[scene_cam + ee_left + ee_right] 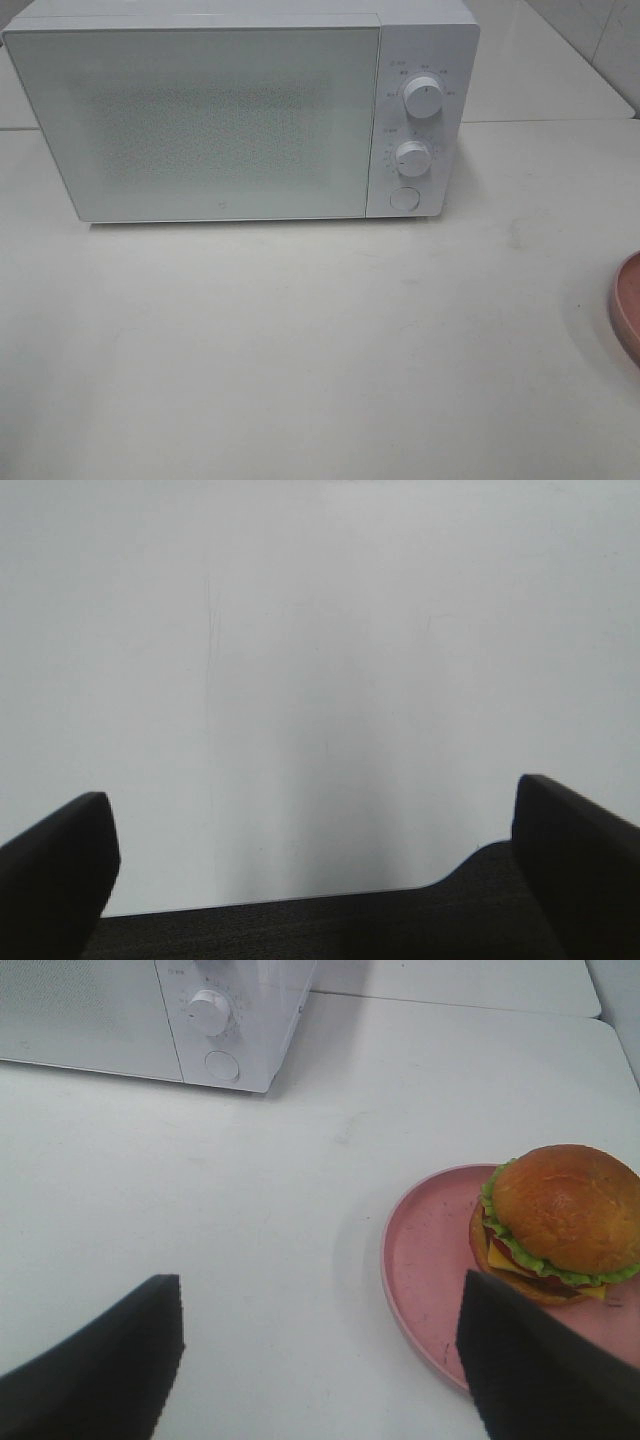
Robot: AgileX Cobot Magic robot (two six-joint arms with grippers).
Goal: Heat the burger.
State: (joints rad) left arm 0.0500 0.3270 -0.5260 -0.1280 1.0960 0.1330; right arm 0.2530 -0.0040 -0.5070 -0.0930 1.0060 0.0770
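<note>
- The microwave (240,115) stands at the back of the white table (300,360) with its door shut, two dials and a round button down its right-hand panel; nothing suggests the heating has begun.
- The burger (560,1222) sits on a pink plate (430,1260), toward the plate's far side rather than its centre — golden bun on top, lettuce, cheese and a dark patty showing below.
- In the high view only a sliver of that plate's rim (628,305) shows at the right edge of the table, well apart from the microwave; the burger itself is out of that frame.
- The right gripper (320,1360) hangs over bare table with its jaws spread wide and nothing between them.
- The left gripper (310,880) is likewise fully spread and empty, looking at plain white surface (no task object in its view at all).
- The relation that matters: plate and burger lie on the right arm's side of the table, off to the side of the right gripper's open gap rather than in line with it, with one dark finger (540,1360) overlapping the plate's near rim in the wrist view. So the right arm looks the nearer one.
- My reading — the door probably has to come open first, and the left arm, on the microwave's side, seems better placed for that.
- A risk: the burger is stacked loose, so tilting the plate could slide it.
</note>
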